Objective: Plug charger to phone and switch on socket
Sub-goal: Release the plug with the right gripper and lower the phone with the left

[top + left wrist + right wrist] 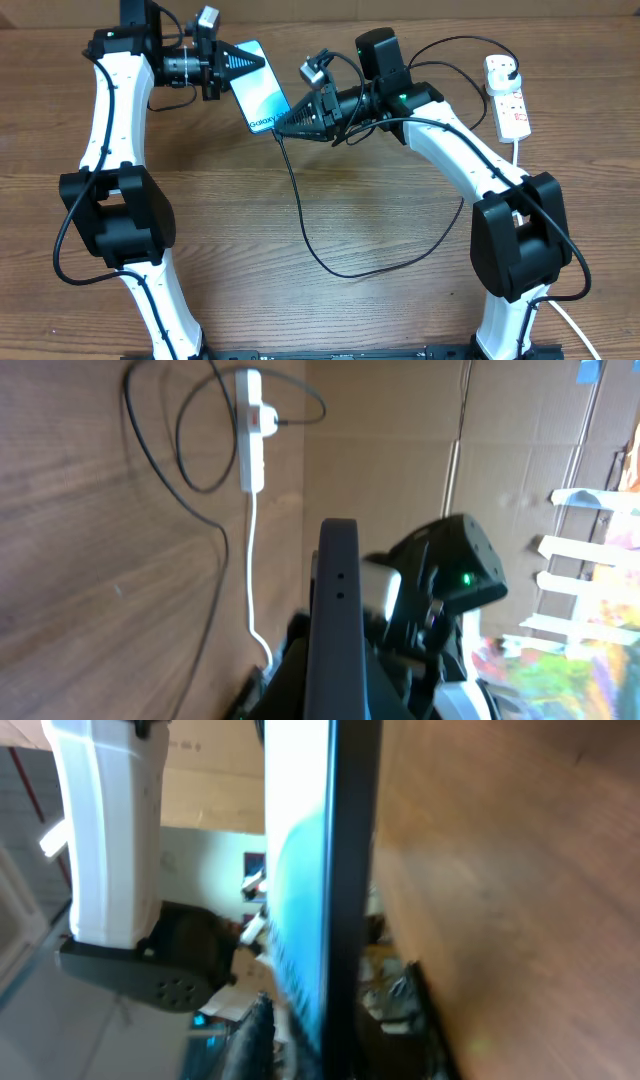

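The phone [258, 90], its blue-teal screen lit, hangs tilted above the table with my left gripper [238, 66] shut on its upper end. From the left wrist it shows edge-on as the phone [338, 610] between the dark fingers of the left gripper [338, 702]. My right gripper [283, 127] is at the phone's lower end, where the charger cable [300, 215] begins. In the right wrist view the phone [310, 870] stands between the parted fingers of the right gripper [335, 1045]; the connector tip is hidden. The white socket [507, 98] lies at the far right.
The black cable loops across the middle of the table and back toward the socket [252, 440], whose red switch [268, 422] shows. A thick white cord [516, 150] runs from the socket toward the right arm's base. Both arms' elbows stand over the table sides.
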Motion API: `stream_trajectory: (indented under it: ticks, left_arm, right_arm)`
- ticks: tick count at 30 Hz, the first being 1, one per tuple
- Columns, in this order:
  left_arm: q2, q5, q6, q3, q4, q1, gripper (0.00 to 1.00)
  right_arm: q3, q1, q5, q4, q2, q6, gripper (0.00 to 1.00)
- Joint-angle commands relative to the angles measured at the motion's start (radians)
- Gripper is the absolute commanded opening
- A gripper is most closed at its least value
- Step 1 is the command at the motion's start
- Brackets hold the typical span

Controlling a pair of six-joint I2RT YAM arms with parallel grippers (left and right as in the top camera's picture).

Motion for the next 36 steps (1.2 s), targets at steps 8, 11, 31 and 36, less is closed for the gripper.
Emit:
stream_trajectory:
  ticks: [8, 11, 31, 36]
  left_arm:
    - [-0.005, 0.048, 0.055, 0.013, -0.006, -0.018, 0.04]
    - [-0.005, 0.043, 0.076, 0.013, -0.006, -0.018, 0.04]
    - [-0.005, -0.456, 0.488, 0.013, -0.256, -0.039, 0.04]
    - [-0.005, -0.532, 0.517, -0.013, -0.243, -0.052, 0.04]
  right_arm:
    - [0.009, -0.052, 0.045, -0.003, 0.002, -0.041, 0.40]
    - [0.009, -0.068, 0.045, -0.021, 0.002, -0.058, 0.45]
    - [0.009, -0.120, 0.306, -0.348, 0.002, -0.300, 0.56]
    - [0.009, -0.120, 0.389, -0.413, 0.002, -0.319, 0.56]
